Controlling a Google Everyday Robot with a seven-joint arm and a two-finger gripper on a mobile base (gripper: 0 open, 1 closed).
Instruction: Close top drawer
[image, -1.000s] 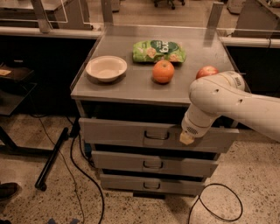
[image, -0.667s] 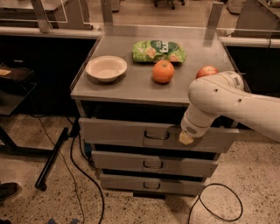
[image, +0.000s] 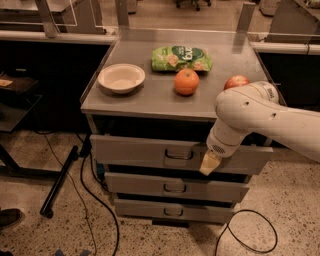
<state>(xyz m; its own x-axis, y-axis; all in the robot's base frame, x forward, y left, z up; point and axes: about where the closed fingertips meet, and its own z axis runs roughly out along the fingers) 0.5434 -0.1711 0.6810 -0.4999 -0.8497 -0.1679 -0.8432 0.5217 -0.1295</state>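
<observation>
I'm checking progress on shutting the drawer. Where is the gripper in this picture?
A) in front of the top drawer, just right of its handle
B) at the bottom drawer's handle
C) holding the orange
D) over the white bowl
A: the gripper hangs in front of the grey panel of the top drawer, just right of the dark handle. That drawer is partly pulled out.

I count three grey drawer fronts in the lower middle of the frame: one top drawer (image: 135, 150), one middle drawer (image: 135, 184) and one bottom drawer (image: 142, 209). On the cabinet top (image: 150, 99), upper middle, sit one white bowl (image: 121, 77), one green snack bag (image: 182, 58), one orange (image: 186, 81) and one red apple (image: 236, 81). One gripper (image: 210, 164) hangs right of centre, at the top drawer's front.
</observation>
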